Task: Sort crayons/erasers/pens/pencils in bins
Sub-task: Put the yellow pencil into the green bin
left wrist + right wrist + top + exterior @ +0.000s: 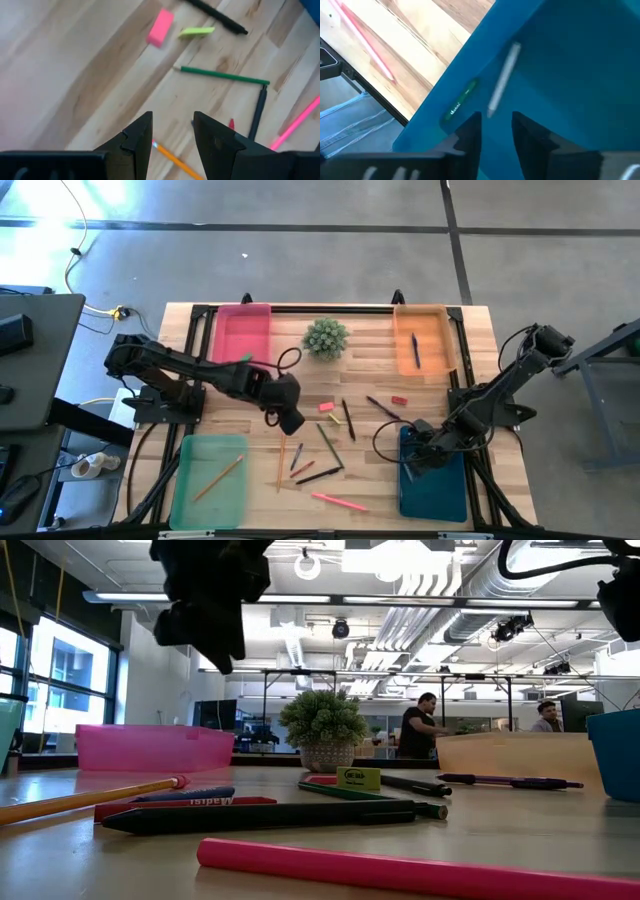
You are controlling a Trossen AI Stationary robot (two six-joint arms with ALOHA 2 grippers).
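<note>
My right gripper (495, 131) hangs open over the teal bin (440, 492), its fingers pointing down into it. A pale thin stick (503, 79) and a small green labelled piece (462, 102) lie on the bin's floor just ahead of the fingertips, apart from them. My left gripper (172, 134) is open above the table's middle (290, 418), over the eraser end of an orange pencil (176, 161). Beyond it lie a green pencil (225, 76), a pink eraser (160, 27), a yellowish eraser (196, 31) and a black pen (216, 15).
The green bin (190, 498) at the near left holds an orange pencil (220, 477). The orange bin (438, 365) at the far right holds a dark pen (415, 350). The pink bin (243, 332) stands far left beside a potted plant (326, 337). A pink pencil (338, 501) lies near the front edge.
</note>
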